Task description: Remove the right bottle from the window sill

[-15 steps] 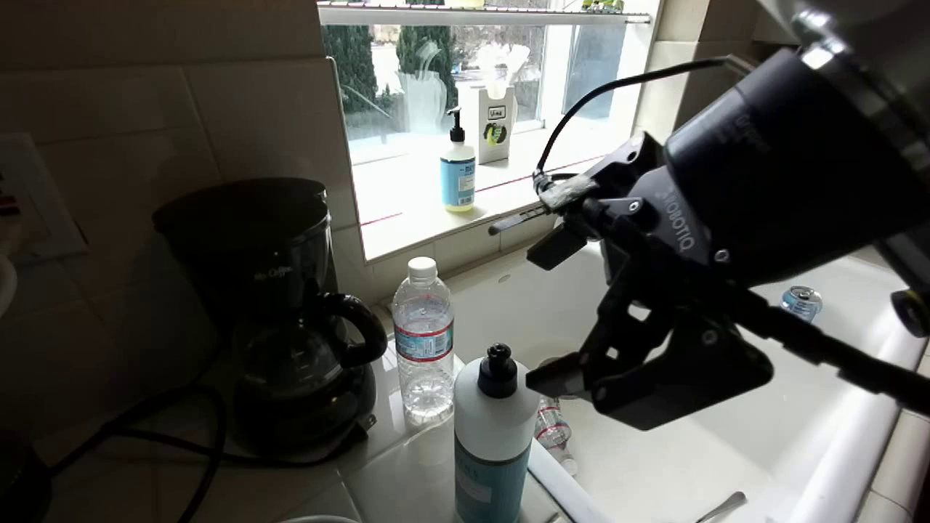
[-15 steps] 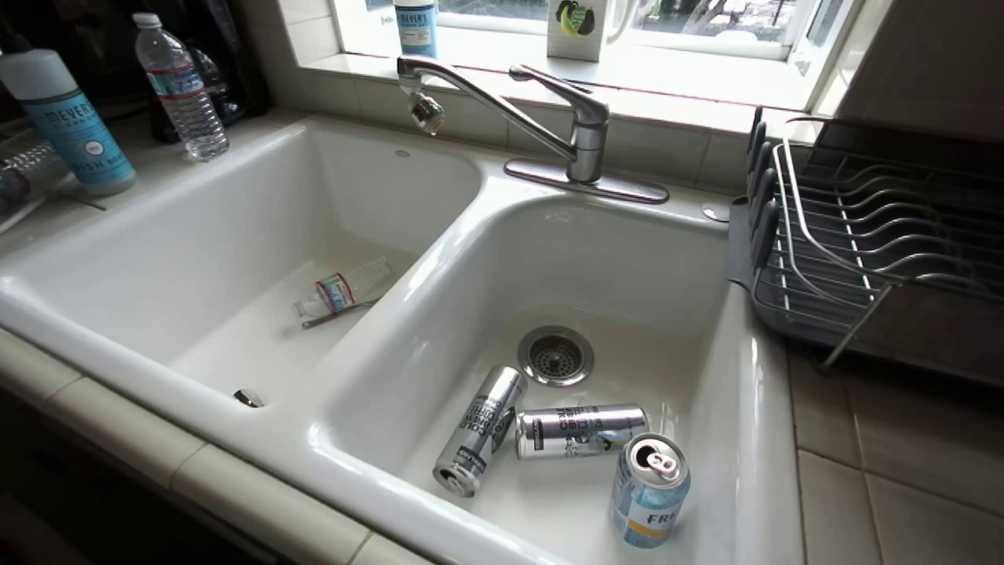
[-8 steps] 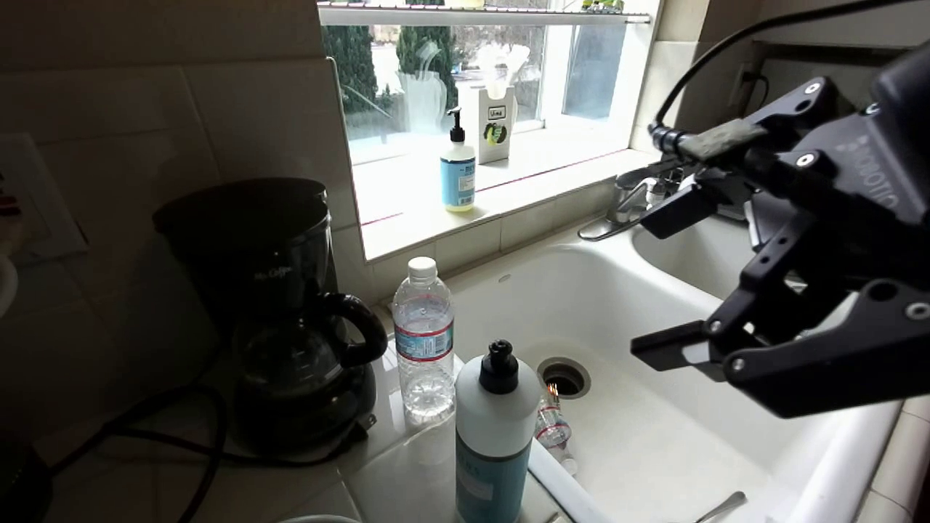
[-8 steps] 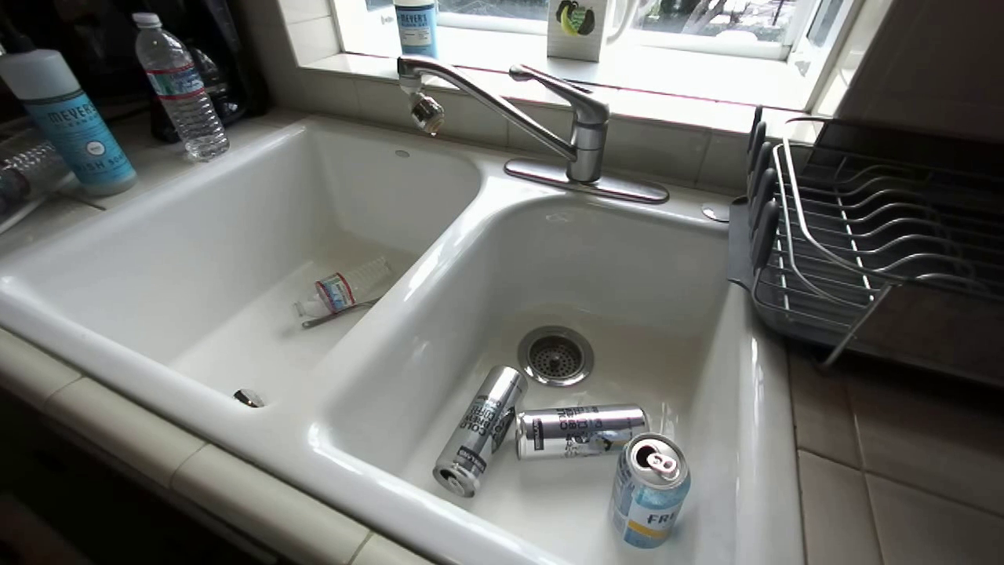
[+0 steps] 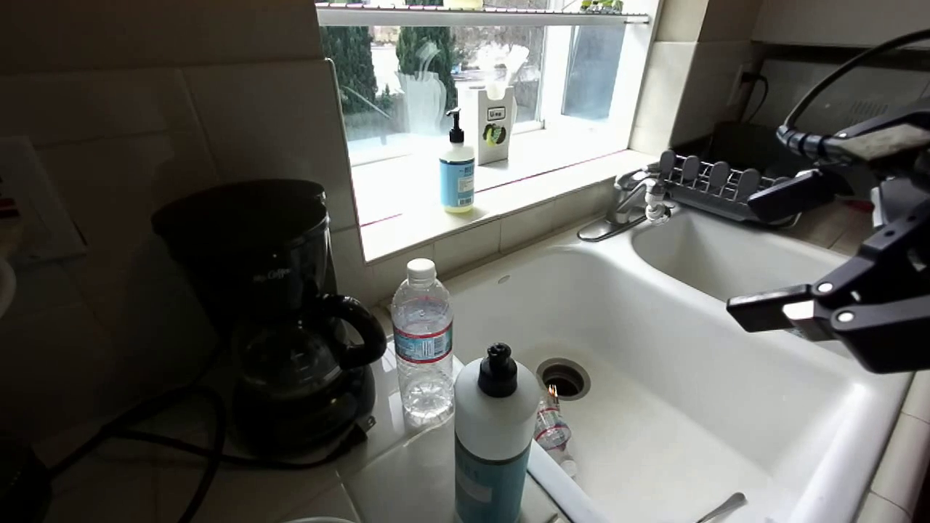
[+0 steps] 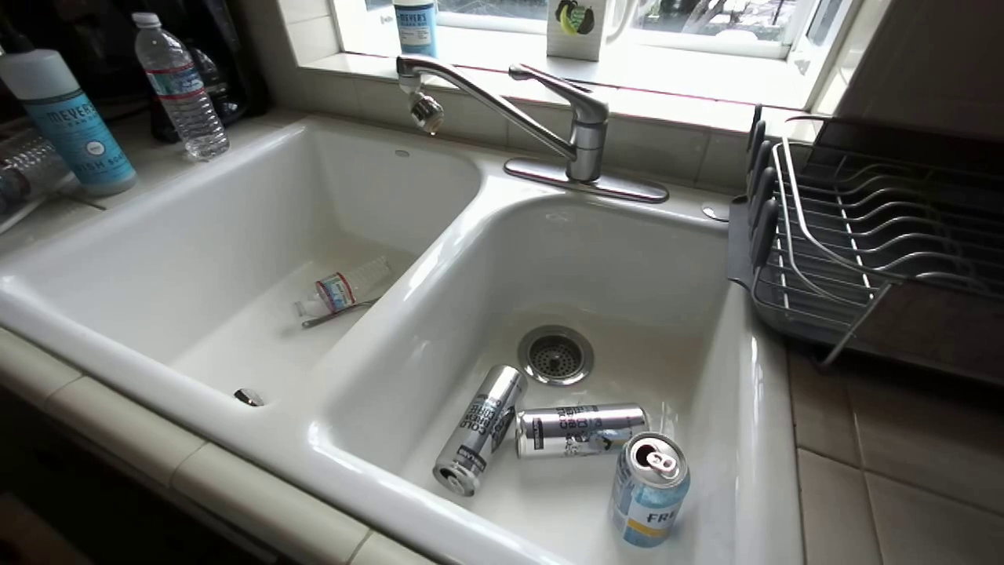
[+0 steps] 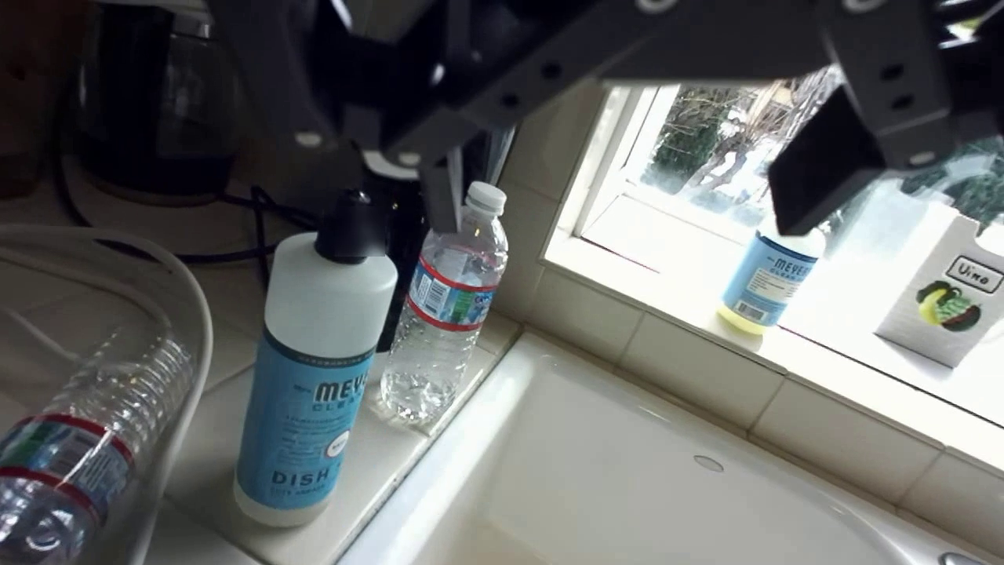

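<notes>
The right bottle, teal-blue with a white shoulder and black cap, stands upright on the tiled counter beside the sink; it shows in both exterior views (image 5: 492, 472) (image 6: 78, 133) and in the wrist view (image 7: 302, 416). The window sill shows in both exterior views (image 5: 559, 181) (image 6: 674, 78) and in the wrist view (image 7: 612, 267). A blue-label pump bottle (image 5: 456, 178) stands on it. My gripper (image 5: 742, 256) is open and empty over the sink, well apart from the right bottle. It also shows in the wrist view (image 7: 631, 188), jaws wide apart.
A clear water bottle (image 5: 423, 341) stands by the coffee maker (image 5: 290, 363). A white box (image 5: 495, 138) is on the sill. The faucet (image 6: 588, 141) rises behind the sink's divider. A dish rack (image 6: 878, 235) stands beside it. Cans (image 6: 478, 431) lie in the sink.
My gripper has moved right in an exterior view, away from the right bottle, still open. The faucet and dish rack there have come into sight behind it. The bottles stay put.
</notes>
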Robot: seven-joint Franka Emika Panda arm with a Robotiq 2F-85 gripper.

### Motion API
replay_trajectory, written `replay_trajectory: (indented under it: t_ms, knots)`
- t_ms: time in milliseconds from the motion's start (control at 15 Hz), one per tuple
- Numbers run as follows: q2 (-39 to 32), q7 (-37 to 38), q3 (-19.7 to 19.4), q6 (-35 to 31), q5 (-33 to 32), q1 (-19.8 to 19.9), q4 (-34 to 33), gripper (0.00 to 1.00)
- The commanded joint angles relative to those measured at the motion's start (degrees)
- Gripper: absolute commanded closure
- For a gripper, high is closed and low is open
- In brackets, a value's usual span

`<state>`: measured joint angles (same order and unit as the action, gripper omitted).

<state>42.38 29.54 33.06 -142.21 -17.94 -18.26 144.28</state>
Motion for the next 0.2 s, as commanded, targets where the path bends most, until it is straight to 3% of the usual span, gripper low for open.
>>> replay_trajectory:
  t_ms: [0, 133]
  knots:
    - [0.70, -1.56, 1.47, -0.29, 2.17, 1.68, -0.10, 0.00]
    - [0.39, -1.53, 1.66, -0.28, 2.17, 1.87, -0.33, 0.00]
